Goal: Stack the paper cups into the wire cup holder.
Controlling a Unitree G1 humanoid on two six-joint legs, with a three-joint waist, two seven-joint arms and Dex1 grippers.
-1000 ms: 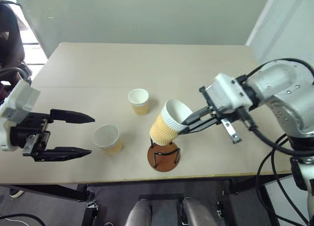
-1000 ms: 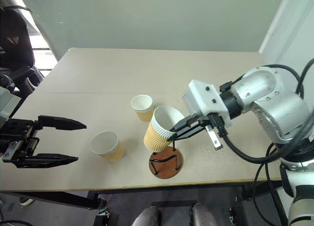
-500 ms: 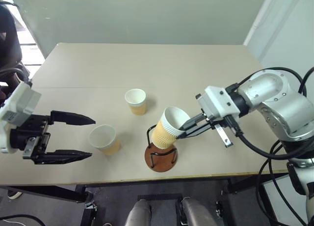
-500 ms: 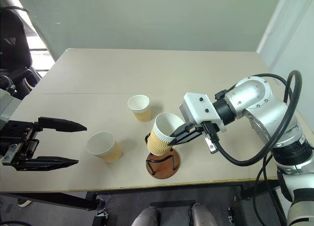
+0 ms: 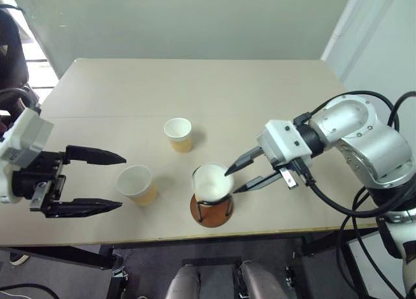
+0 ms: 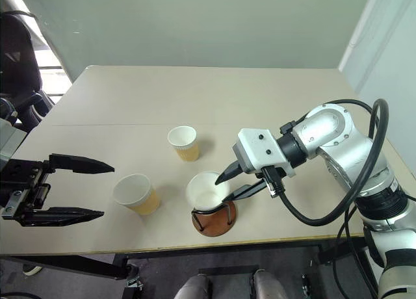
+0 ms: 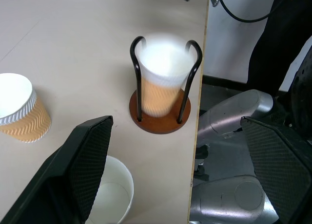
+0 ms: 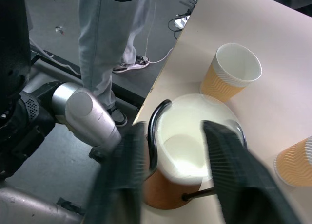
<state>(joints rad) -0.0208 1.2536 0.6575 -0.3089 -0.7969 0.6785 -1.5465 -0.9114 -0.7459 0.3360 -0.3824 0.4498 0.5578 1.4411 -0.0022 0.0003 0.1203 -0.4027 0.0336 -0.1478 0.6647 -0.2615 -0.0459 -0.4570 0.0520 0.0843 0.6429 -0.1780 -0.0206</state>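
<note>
Close to the table's (image 5: pixel 273 84) near edge, about midway along it: the wire cup holder (image 5: pixel 212 211), reddish-brown disc down, black loops upright, one paper cup (image 5: pixel 211 184) seated inside with mouth up. Just past that cup's rim on the right side, the right gripper (image 5: pixel 238 181), fingers parted and closed on nothing, tips flanking the rim without clear contact (release of this cup judged done). Further along the near edge toward the left corner, a second paper cup (image 5: pixel 138 184), upright, mouth open upward, long axis vertical. Over the table's left part, level with that cup, the left gripper (image 5: pixel 117 182), spread wide but not fully and empty, fingers aimed rightward at the cup. Deeper in, nearer the table's middle, the third paper cup (image 5: pixel 179 134), also upright, standing apart from the other two.

Key relation for the coming pick: second cup directly ahead of the left gripper's fingers, a straight sideways reach, and plainly nearer that gripper than the right one; third cup roughly between both arms, somewhat nearer the right.
</note>
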